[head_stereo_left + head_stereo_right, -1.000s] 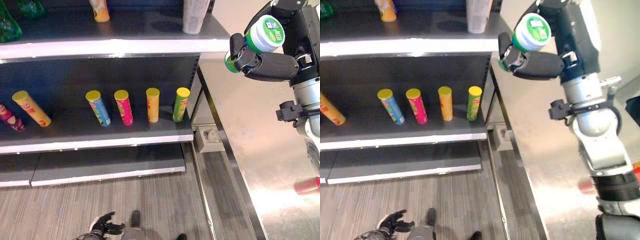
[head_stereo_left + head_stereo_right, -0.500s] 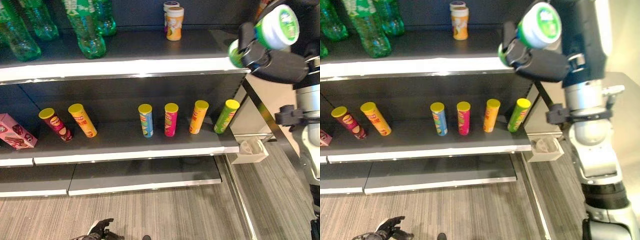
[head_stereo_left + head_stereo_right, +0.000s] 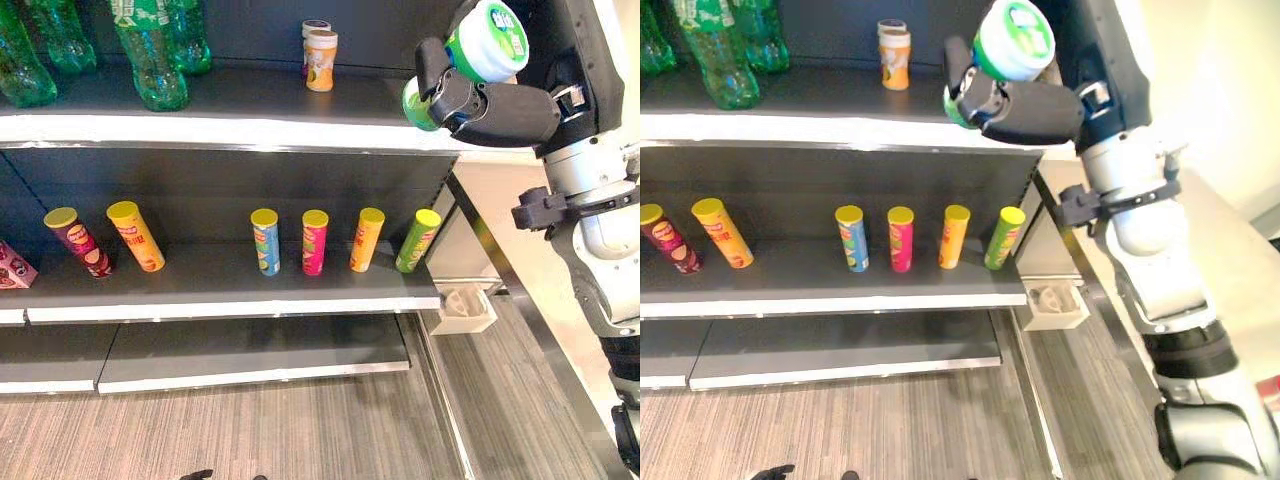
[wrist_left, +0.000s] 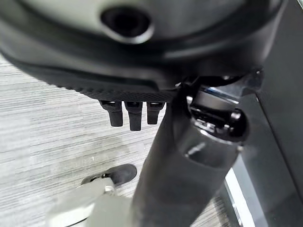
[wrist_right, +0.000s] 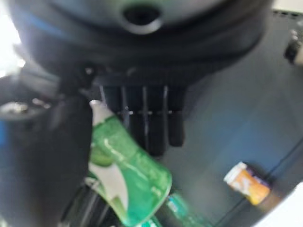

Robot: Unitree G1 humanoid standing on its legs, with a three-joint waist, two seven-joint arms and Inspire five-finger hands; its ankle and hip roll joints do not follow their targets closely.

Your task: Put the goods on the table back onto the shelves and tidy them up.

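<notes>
My right hand (image 3: 510,110) is raised by the right end of the top shelf (image 3: 250,132), shut on a green tub with a white lid (image 3: 487,42). The tub lies tilted in the hand, lid up and toward me. In the right wrist view the fingers (image 5: 151,118) curl over the green tub (image 5: 125,175), with the dark shelf board beyond. My left hand (image 4: 132,90) hangs low over the floor, its fingers (image 4: 130,113) relaxed and holding nothing.
Green bottles (image 3: 150,60) and two orange cups (image 3: 320,55) stand on the top shelf. Several crisp tubes (image 3: 314,242) lean on the middle shelf (image 3: 230,306), a pink box (image 3: 10,272) at its left. A small white bin (image 3: 466,310) hangs off the shelf's right end, beside the steel table (image 3: 1240,260).
The camera has turned toward the shelves. My right hand with the tub has risen a little, still by the top shelf's right end.
</notes>
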